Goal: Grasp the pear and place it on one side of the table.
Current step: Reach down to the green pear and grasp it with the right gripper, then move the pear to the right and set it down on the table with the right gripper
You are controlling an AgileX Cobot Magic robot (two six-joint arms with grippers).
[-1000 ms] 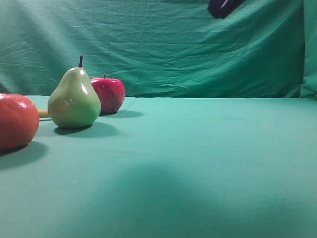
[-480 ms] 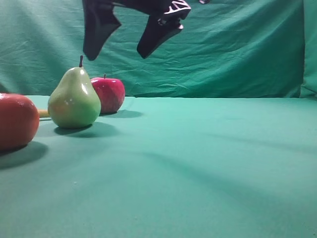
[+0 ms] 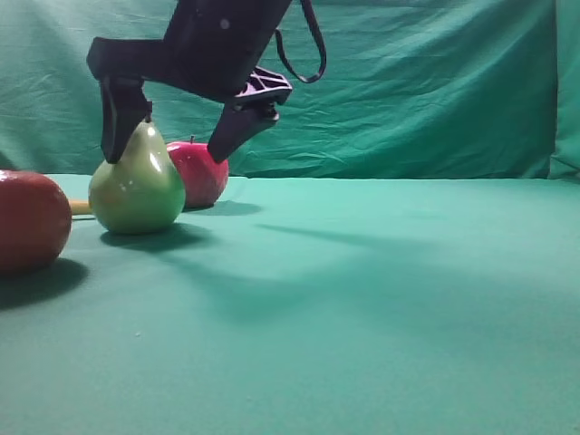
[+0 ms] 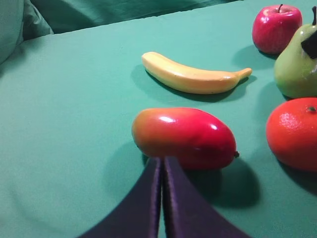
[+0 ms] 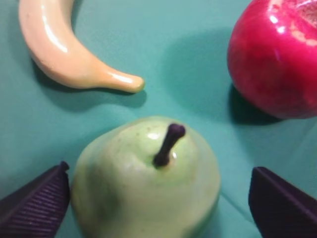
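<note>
Right gripper (image 3: 168, 145) reaches across to the far left of the table (image 3: 362, 299), jaws wide apart, straddling the top of the pear (image 3: 137, 186); one finger (image 3: 116, 122) sits at the pear's upper left, the other (image 3: 240, 127) is in front of the apple (image 3: 201, 172), and whether either touches fruit is unclear. In the right wrist view the pear (image 5: 146, 178) is centred between the two ribbed pads (image 5: 34, 208), stem (image 5: 168, 144) pointing up, a small gap on the left side and a wider one on the right. Pear stands upright on the teal cloth, just left of and nearer than the red apple (image 5: 275, 59), with a banana (image 5: 64, 49) just beyond it. An orange-red round fruit (image 3: 32, 220) sits at the left edge, nearer than the pear. Left gripper (image 4: 162, 198) has jaws pressed together, holding nothing, tips just short of a red mango (image 4: 184, 138); banana (image 4: 190, 77), apple (image 4: 276, 28), pear (image 4: 297, 67) and orange fruit (image 4: 292, 134) lie past it. Wrinkled green backdrop (image 3: 408, 91) behind.
</note>
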